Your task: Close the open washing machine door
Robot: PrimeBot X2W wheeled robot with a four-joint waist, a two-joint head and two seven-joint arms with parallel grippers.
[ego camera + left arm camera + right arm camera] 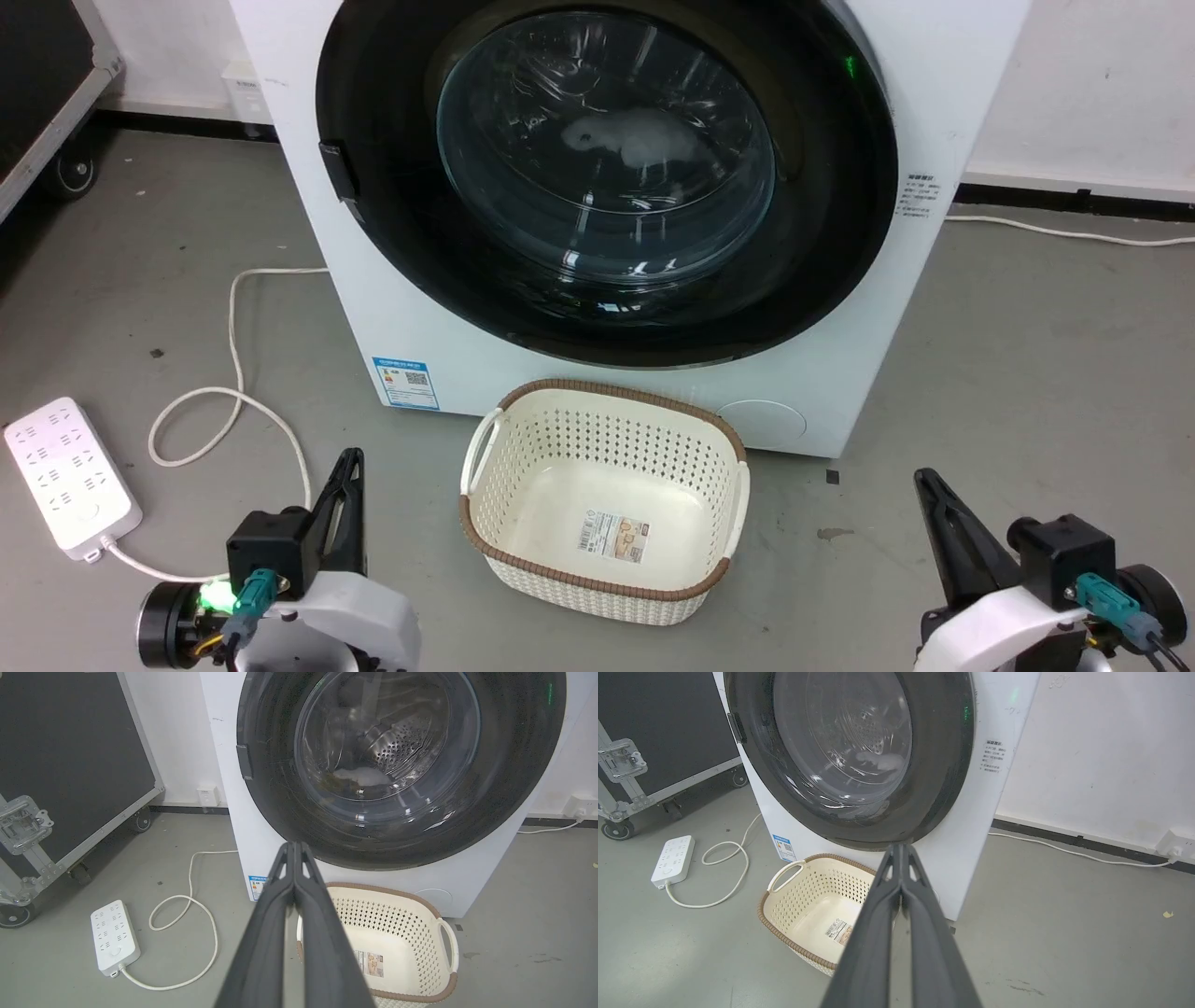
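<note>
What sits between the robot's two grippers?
A cream plastic laundry basket with a brown rim stands on the floor between the left gripper and right gripper, in the head view.

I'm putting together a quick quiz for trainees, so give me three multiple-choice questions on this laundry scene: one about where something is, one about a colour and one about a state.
1. Where is the basket?
A) on the floor in front of the washing machine
B) on top of the machine
C) inside the drum

2. What colour is the power strip?
A) black
B) white
C) red

3. How does the washing machine door stand?
A) swung wide open
B) shut against the machine's front
C) taken off

Answers:
1 A: it stands on the grey floor just below the door.
2 B: its casing is plainly white.
3 B: its black rim looks flush with the white front.
</note>
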